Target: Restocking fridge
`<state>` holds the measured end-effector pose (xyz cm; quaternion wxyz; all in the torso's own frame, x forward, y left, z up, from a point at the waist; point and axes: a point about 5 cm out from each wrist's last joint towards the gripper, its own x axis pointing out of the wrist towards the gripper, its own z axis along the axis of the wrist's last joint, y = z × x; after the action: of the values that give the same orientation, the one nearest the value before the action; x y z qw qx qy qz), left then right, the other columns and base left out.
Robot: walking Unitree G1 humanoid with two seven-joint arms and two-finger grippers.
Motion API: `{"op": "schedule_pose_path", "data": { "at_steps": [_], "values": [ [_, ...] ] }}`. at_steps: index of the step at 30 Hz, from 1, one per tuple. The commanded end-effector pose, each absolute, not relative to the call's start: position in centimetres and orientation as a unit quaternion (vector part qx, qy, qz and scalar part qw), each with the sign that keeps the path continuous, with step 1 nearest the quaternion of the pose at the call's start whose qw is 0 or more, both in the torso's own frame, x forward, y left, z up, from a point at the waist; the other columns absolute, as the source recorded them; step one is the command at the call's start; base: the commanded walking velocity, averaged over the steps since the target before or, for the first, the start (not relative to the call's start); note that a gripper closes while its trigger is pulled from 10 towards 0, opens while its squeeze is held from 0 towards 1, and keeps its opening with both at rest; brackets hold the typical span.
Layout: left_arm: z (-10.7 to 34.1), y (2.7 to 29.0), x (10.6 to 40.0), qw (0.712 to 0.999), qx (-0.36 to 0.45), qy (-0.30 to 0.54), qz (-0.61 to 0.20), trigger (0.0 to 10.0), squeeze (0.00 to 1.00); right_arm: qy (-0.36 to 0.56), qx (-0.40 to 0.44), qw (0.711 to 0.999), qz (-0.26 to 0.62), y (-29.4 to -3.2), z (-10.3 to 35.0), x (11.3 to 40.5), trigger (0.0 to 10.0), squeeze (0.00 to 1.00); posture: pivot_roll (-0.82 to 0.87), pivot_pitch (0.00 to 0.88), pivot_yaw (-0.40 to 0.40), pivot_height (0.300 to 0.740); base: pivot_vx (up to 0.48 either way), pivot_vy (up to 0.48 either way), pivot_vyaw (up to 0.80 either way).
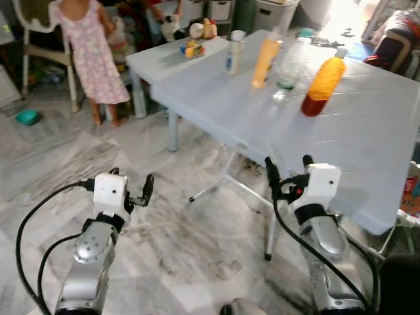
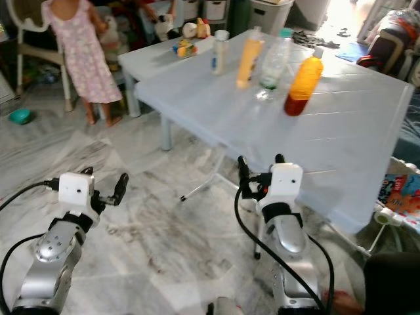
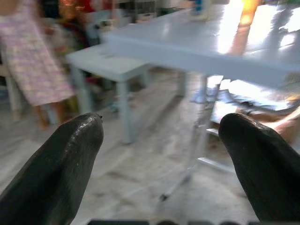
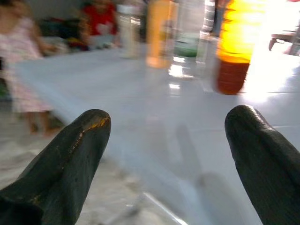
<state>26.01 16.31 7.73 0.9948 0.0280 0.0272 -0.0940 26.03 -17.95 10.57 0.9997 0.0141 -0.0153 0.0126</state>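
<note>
You're on the approach, nothing picked yet. Left gripper at seven o'clock and right gripper at five both hang spread, empty. Reach next toward one o'clock: the orange bottle, dark-based and white-capped, stands on the white table.

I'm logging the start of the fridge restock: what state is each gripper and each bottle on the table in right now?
Left gripper: open, empty, over the floor at about table height.
Right gripper: open, empty, at the table's near edge.
Orange bottle: upright, capped, dark red at its base.
Clear bottle: upright on the table.
Yellow bottle: upright.
White bottle: upright, capped.
Folding table: standing, legs unfolded.
</note>
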Motion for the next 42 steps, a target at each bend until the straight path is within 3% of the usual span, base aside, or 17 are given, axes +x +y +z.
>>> {"op": "schedule_pose_path", "data": {
  "at_steps": [1,12,26,34,42],
  "values": [
    [8.2,17.6,26.4,0.997,0.036,0.019,-0.072,10.0,0.0,-0.028,0.024,0.999,0.023,-17.0,11.2,26.3,10.0,0.0,-0.03,0.003,-0.033,0.74,0.45,0.0,-0.56],
    [8.4,17.3,27.0,0.998,0.027,0.006,-0.064,10.0,0.0,-0.031,0.024,0.999,0.029,-16.8,11.6,26.7,10.0,0.0,-0.03,0.0,-0.033,0.74,0.43,0.0,-0.67],
    [8.5,16.9,27.5,0.997,0.023,0.004,-0.068,10.0,0.0,-0.027,0.016,0.999,0.032,-16.8,11.3,26.8,10.0,0.0,-0.03,0.004,-0.028,0.74,0.38,0.288,-0.34],
    [8.4,17.0,27.6,0.998,0.027,0.005,-0.065,10.0,0.0,-0.025,0.013,0.999,0.038,-16.7,11.1,26.6,10.0,0.0,-0.03,0.007,-0.03,0.74,0.0,0.035,0.0],
    [8.4,16.7,27.6,0.997,0.033,-0.001,-0.072,10.0,0.0,-0.028,0.01,0.999,0.046,-16.6,11.2,26.9,10.0,0.0,-0.04,0.006,-0.033,0.74,0.0,0.438,-0.31]
  ]
}}
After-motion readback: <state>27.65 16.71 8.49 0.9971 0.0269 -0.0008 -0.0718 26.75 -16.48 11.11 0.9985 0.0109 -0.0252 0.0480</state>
